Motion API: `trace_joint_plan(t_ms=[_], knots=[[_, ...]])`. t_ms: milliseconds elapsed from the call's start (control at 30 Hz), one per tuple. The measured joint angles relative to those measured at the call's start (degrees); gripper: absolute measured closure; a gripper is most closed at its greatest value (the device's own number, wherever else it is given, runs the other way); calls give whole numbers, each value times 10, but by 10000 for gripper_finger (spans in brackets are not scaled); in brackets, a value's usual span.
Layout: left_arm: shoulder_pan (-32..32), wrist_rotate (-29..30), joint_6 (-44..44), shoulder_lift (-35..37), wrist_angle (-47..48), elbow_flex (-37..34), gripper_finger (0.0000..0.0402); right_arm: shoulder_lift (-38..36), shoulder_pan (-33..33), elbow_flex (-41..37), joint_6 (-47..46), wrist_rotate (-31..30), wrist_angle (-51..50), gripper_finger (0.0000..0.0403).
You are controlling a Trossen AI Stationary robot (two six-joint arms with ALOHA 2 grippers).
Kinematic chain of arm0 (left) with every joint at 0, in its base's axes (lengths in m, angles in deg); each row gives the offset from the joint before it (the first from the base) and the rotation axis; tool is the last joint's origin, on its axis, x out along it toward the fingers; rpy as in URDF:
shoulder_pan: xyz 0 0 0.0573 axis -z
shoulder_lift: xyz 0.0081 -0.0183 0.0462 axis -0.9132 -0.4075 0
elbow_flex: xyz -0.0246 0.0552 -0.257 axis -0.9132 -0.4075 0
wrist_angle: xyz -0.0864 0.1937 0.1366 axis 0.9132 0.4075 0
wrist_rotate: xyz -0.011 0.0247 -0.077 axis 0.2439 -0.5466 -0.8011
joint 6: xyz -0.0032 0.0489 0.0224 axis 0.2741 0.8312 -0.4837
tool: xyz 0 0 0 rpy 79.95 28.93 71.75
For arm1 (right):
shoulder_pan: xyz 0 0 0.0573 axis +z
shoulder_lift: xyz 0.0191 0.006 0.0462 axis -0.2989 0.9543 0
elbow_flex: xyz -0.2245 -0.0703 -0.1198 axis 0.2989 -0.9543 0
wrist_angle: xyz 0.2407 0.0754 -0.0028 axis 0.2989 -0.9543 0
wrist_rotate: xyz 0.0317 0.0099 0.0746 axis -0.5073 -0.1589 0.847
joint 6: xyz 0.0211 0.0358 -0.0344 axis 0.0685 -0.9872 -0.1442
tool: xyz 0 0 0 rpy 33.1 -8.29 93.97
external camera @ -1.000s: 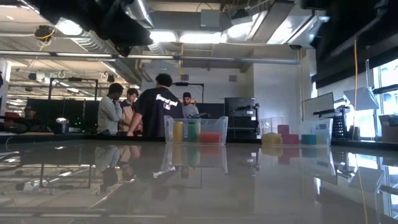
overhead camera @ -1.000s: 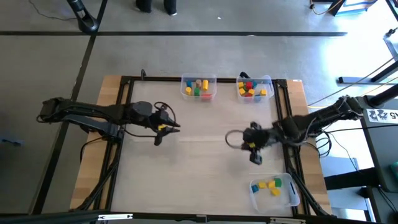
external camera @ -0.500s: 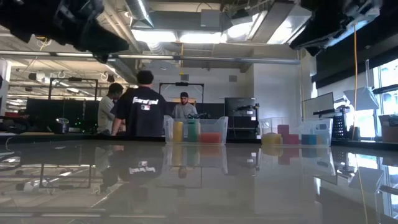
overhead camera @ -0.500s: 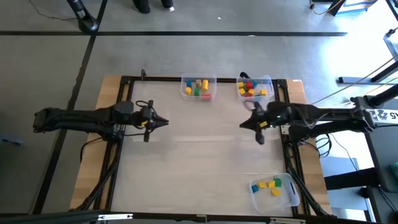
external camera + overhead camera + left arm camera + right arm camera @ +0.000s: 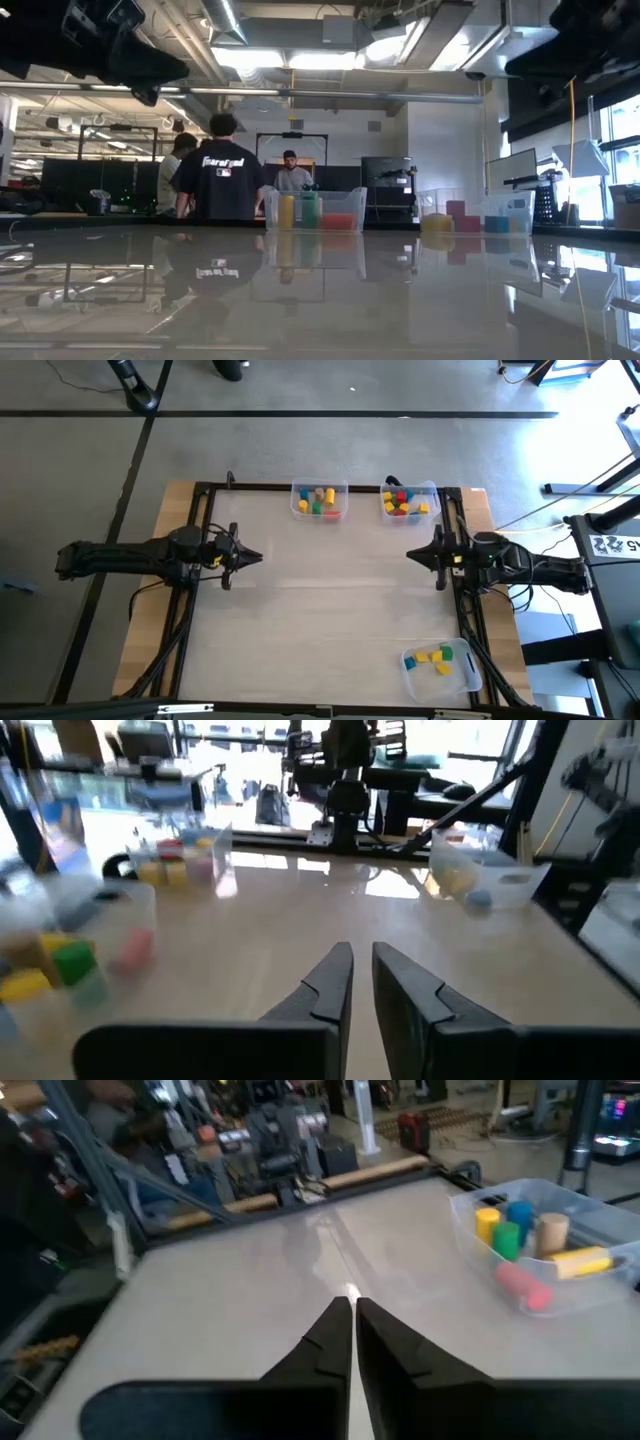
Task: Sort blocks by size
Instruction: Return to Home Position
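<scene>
The blocks lie in three clear bins: two at the table's far edge (image 5: 320, 500) (image 5: 410, 502) and one at the near right corner (image 5: 442, 665). No loose block shows on the tabletop. My left gripper (image 5: 255, 555) hangs level above the table's left side, pointing right, its fingers (image 5: 345, 970) nearly together with nothing between them. My right gripper (image 5: 412, 555) hangs level above the right side, pointing left, shut (image 5: 352, 1305) and holding nothing. In the right wrist view the far-left bin (image 5: 540, 1250) shows yellow, blue, green, tan and red blocks.
A black frame (image 5: 200, 490) runs around the pale tabletop. The wide middle of the table (image 5: 330, 600) lies between the two grippers. In the low view, people stand in the room beyond the far edge, behind the two far bins (image 5: 315, 210) (image 5: 475, 215).
Both arms have drawn back. My left gripper has gone toward the table's left edge. My right gripper has gone toward the far edge and slightly toward the right edge, tipping up from a downward slant to about level. The blocks and bins have kept still.
</scene>
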Motion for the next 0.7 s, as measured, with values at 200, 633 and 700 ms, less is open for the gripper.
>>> trace_joint_plan(t_ms=[200,633,700], knots=[[3,-2,13,4,-104,-46,369,-46,0,-69,7,-4,51,382],[3,12,-40,102,-133,-140,368,-119,0,-167,-16,-50,133,381],[3,28,-45,121,-107,-140,368,-118,0,-167,-18,-57,134,381]])
